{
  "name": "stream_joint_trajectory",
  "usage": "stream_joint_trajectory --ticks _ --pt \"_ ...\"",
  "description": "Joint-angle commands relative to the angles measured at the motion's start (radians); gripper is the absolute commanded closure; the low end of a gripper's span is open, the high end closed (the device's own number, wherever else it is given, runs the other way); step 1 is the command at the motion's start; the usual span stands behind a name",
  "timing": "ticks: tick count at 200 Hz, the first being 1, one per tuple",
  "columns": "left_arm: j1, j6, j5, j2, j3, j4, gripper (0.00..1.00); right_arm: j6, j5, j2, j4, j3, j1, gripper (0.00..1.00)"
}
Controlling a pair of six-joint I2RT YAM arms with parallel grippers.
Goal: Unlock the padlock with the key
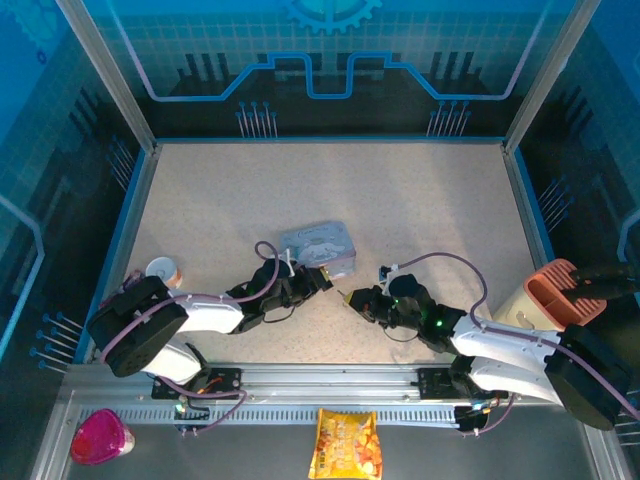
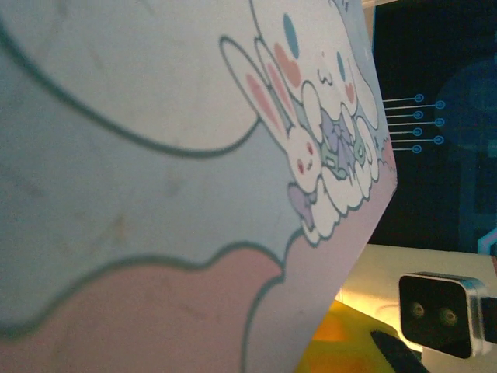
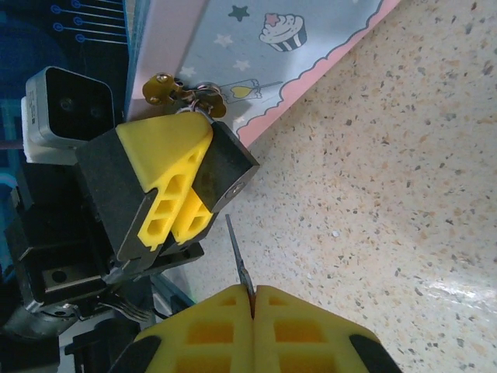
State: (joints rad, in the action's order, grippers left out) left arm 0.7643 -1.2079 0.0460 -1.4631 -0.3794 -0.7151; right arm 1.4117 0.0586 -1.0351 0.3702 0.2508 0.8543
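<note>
Two grips are set: the left gripper [image 1: 320, 280] clamps the dark padlock [image 3: 227, 172], centre-left of the right wrist view beside the printed tin [image 3: 326, 70]. The right gripper [image 3: 253, 294] pinches the key [image 3: 237, 255] just below it. Insertion and turning look still undone.

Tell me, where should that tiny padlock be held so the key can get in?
Probably grip the padlock by the flat sides of its dark body, coming from the end away from the key, as the left fingers do. That leaves its free end facing the key's thin blade.
</note>
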Motion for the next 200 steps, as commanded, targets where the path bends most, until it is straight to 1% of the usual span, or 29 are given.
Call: stream_joint_trajectory --ticks 1,41,89,114,200 --pt "0.013 -0.03 -0.003 0.038 -0.032 -0.053 0.92 0.037 0.031 -0.029 0.088 -0.02 -0.019 1.0" --pt "0.021 -0.044 -0.012 0.038 -0.034 -0.054 0.92 0.057 0.054 -0.082 0.15 -0.02 -0.02 1.0" --pt "0.027 -0.056 -0.02 0.042 -0.031 -0.06 0.92 0.091 0.054 -0.105 0.211 -0.047 -0.021 1.0" --pt "0.031 -0.062 -0.02 0.04 -0.031 -0.076 0.92 0.126 0.066 -0.121 0.271 -0.059 -0.02 1.0" --pt "0.041 -0.1 -0.029 0.049 -0.027 -0.105 0.92 0.167 0.049 -0.148 0.346 -0.084 -0.012 1.0"
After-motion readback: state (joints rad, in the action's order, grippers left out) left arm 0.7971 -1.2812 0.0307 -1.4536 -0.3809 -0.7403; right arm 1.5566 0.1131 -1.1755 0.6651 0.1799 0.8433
